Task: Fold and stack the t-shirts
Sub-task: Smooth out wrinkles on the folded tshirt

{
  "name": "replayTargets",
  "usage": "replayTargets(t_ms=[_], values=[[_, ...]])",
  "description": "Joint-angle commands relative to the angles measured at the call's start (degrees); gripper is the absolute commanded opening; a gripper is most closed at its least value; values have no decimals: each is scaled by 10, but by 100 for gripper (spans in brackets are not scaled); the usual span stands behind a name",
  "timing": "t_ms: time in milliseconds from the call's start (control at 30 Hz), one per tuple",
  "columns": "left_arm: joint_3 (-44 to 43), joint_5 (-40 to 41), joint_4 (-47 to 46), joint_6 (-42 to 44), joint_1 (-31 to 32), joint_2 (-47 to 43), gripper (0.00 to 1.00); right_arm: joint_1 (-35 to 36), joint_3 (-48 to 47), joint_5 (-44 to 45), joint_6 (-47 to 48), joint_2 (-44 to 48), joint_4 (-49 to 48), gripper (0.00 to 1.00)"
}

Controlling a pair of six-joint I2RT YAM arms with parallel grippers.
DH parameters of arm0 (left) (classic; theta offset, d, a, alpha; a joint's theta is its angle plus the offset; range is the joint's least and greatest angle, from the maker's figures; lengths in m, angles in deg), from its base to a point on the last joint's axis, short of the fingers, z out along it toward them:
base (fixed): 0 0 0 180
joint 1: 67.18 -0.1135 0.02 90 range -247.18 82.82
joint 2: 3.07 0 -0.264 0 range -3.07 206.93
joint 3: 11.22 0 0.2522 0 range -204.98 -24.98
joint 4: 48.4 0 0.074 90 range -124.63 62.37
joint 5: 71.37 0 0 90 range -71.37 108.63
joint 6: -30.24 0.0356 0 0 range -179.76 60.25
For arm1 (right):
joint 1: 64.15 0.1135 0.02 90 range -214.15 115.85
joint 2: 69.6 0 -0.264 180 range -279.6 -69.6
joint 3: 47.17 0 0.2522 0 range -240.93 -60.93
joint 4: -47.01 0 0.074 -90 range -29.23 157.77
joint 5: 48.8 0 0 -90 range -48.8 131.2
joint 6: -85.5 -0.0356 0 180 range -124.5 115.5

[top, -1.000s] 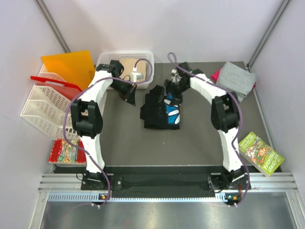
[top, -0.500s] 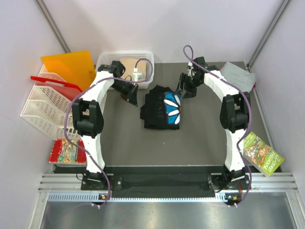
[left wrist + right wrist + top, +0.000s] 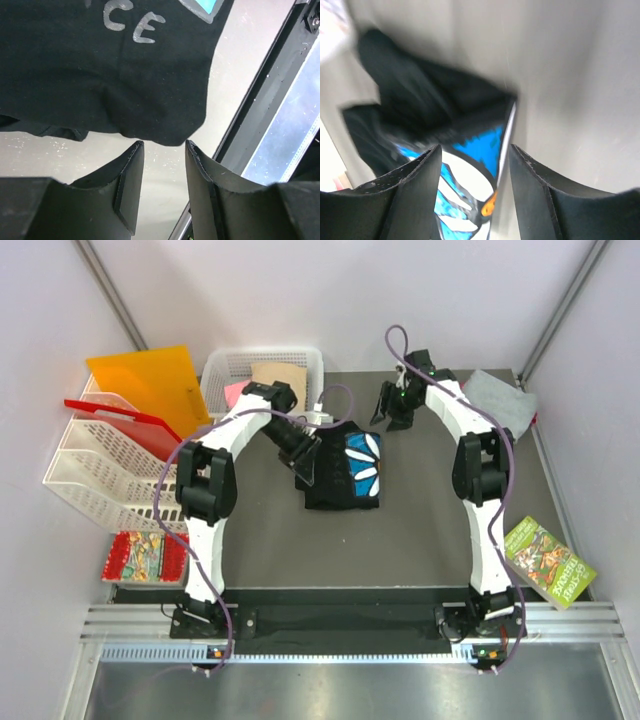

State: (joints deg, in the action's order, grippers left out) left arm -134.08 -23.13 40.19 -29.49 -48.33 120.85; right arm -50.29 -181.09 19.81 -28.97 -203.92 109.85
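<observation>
A folded black t-shirt (image 3: 335, 485) with a blue-and-white print (image 3: 365, 465) lies mid-table. My left gripper (image 3: 305, 468) sits at its left edge, open and empty. In the left wrist view the black t-shirt (image 3: 125, 65) with silver letters fills the top, its corner just beyond the left gripper (image 3: 162, 150). My right gripper (image 3: 388, 412) hovers off the shirt's far right corner, open. The blurred right wrist view shows the right gripper (image 3: 475, 152) with the print (image 3: 470, 150) below the gap. A folded grey t-shirt (image 3: 495, 400) lies far right. Tan cloth (image 3: 280, 375) and pink cloth (image 3: 234, 392) lie in the basket.
A white basket (image 3: 215, 368) stands at the back left beside an orange sheet (image 3: 145, 380). A white rack (image 3: 90, 465) with a red piece lines the left side. Booklets lie at near left (image 3: 140, 555) and near right (image 3: 545, 560). A black rail (image 3: 330, 600) edges the near side.
My left gripper swung right to the black shirt's left edge and opened. My right gripper moved off the shirt and drew back to the far right.
</observation>
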Motion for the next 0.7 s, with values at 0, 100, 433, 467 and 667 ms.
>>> replayTargets(t_ms=[0, 100, 433, 467, 667], values=[[-29, -7, 30, 15, -8, -41, 44, -16, -75, 18, -8, -16, -51, 56], [-34, 0, 32, 11, -7, -41, 44, -19, -81, 27, -2, -43, -54, 55], [-81, 2, 67, 13, -3, -37, 43, -14, -49, -57, -15, -79, -116, 49], [-81, 4, 67, 12, 1, -36, 42, -14, -50, -56, -22, -80, -122, 49], [-81, 27, 82, 14, 23, -32, 42, -14, -36, -65, -28, -85, -123, 41]])
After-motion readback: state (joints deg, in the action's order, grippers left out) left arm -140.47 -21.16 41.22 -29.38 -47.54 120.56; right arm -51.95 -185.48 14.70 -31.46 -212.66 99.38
